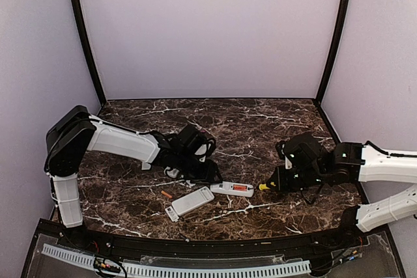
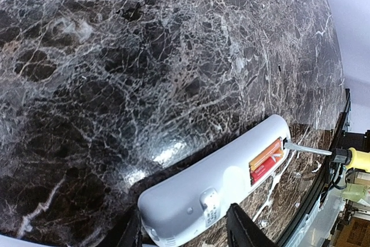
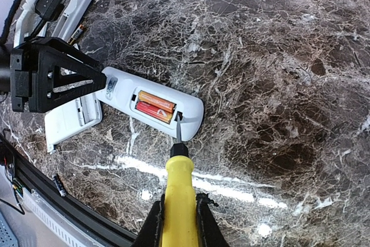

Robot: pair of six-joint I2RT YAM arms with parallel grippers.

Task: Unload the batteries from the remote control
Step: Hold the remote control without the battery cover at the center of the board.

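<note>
A white remote control (image 1: 232,189) lies on the marble table with its back up and its compartment open. Two orange-red batteries (image 3: 155,106) sit side by side in it; they also show in the left wrist view (image 2: 267,160). My left gripper (image 1: 207,175) is part open around the remote's left end (image 2: 191,201), one finger on each side. My right gripper (image 3: 179,227) is shut on a yellow-handled screwdriver (image 3: 179,192). The screwdriver's metal tip (image 3: 178,128) touches the compartment's right end, beside the batteries. One loose battery (image 1: 167,194) lies on the table to the left.
A second white remote (image 1: 193,201) lies in front of the first one, with a small white cover (image 1: 171,213) at its left end. The table's black front rim (image 1: 215,242) is close in front of them. The left arm (image 1: 124,141) reaches across the left half.
</note>
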